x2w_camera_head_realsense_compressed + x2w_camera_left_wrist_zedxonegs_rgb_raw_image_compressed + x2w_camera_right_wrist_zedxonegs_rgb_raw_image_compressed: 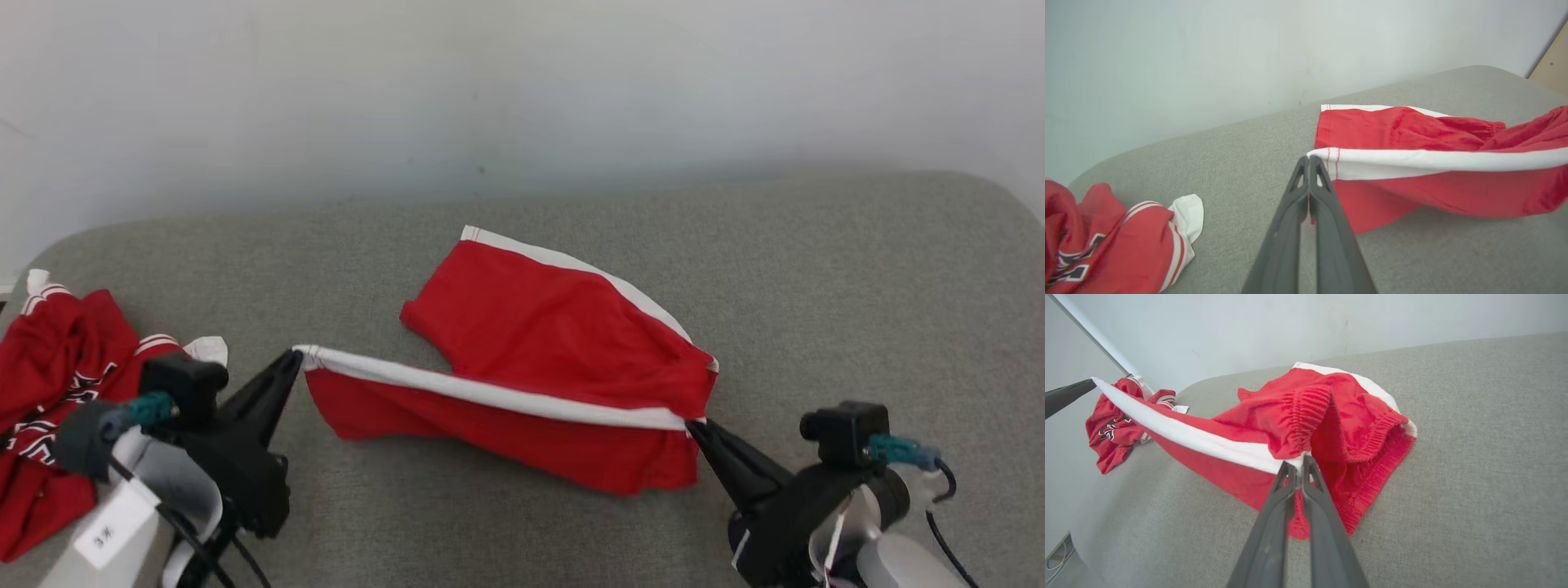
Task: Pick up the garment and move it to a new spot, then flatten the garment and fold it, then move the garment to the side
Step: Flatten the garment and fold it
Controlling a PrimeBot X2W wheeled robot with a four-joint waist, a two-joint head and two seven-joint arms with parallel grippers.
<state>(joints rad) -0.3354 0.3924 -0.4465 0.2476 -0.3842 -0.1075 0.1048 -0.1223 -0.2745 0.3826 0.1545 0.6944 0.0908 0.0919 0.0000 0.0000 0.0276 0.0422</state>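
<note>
my left claw (295, 356) and right claw (692, 425) both clamped on red white-striped fabric shorts (531, 343), stripe taut between the 2 | grey woven cushion (816, 286), pale wall (490, 82) behind

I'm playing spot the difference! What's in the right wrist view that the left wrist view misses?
Right wrist view: the shut right end effector pinching the red shorts with white side stripes at the waistband end. Left wrist view: a tan panel. Both: the shorts, the shut left end effector holding the stripe's other end, the crumpled red-and-white jersey, the grey fabric cushion.
</note>
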